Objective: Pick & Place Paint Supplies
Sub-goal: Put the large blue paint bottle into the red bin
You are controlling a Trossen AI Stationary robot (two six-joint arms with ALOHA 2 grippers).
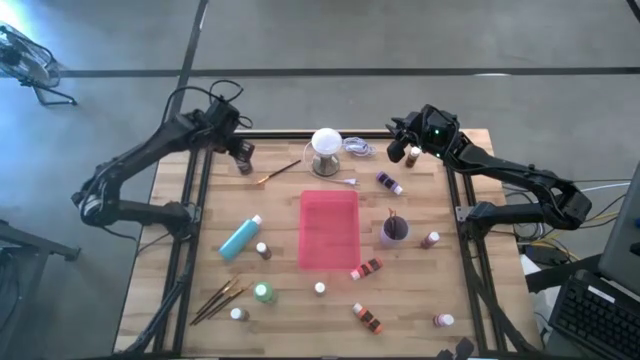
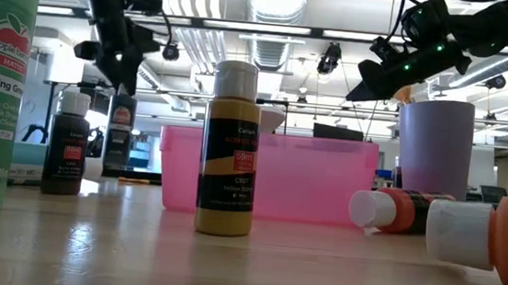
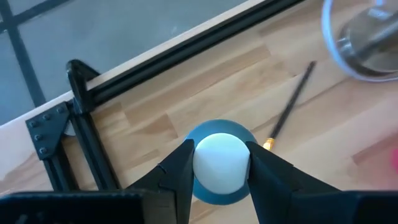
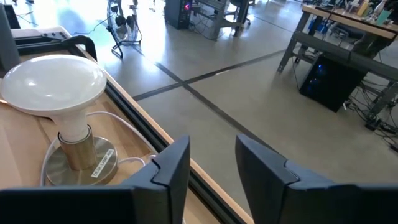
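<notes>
Gripping a white-capped blue bottle [image 3: 217,163], left gripper [image 3: 219,167] clamps its cap.

You have open table [image 1: 290,320] along the left edge and between the pink tray [image 1: 329,228] and the teal bottle [image 1: 240,238]. Right of the tray, the purple cup [image 1: 394,230] and scattered small bottles [image 1: 367,268] crowd the way, and the lamp [image 1: 326,150] blocks the far middle.
</notes>
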